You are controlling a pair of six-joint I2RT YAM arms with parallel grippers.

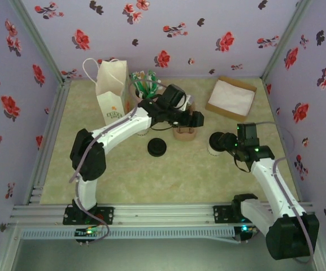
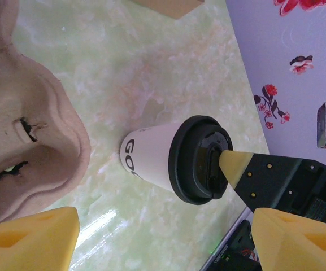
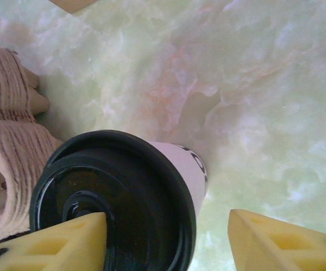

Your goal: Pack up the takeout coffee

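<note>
Purple walls point(image 1: 208, 22) with red flowers stand around a pale green, marble-look surface point(image 1: 179, 175). On it the takeout coffee point(image 2: 151, 155) stands upright with its black lid on, just beside the brown pulp carrier point(image 2: 33, 130) and not in a pocket yet. The right gripper point(image 3: 165, 217) hangs over the lid, jaws apart, likely lining up a grab. The left gripper point(image 2: 163, 226) is by the carrier, jaws wide and empty.

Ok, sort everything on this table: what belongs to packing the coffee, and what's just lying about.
Job in hand:
takeout coffee
other lidded coffee cup
pulp carrier

Lying about:
paper bag
cardboard tray
cup of green sachets
</note>
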